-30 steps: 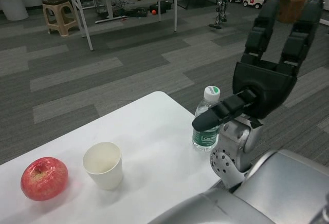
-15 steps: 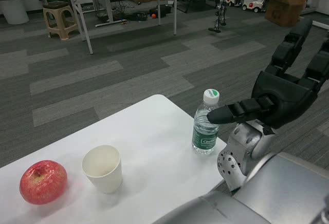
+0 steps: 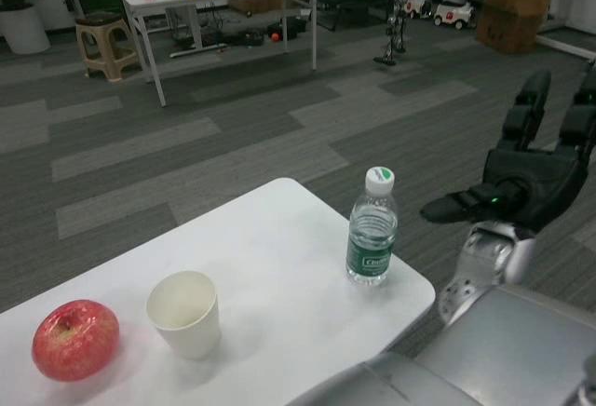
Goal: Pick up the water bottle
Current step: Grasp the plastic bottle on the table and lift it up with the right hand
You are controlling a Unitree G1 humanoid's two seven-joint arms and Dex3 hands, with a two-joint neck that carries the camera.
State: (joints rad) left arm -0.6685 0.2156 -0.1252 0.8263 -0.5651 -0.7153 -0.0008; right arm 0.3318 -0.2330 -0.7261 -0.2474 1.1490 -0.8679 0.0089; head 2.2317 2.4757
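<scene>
While nothing is yet gripped: the pick-up is at its start.
Water bottle: upright near the counter edge, at about 3 o'clock from the paper cup (cap on).
Right robot hand: fingers spread, empty, off the counter at 3 o'clock from the bottle, apart from it.
Left robot hand: not in view.
Done: nothing I can see.
Left: reach in, close, lift.
Apple: at 9 o'clock from the cup.

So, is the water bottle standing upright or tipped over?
Upright: the water bottle stands on its base on the table, white cap on top.
</scene>
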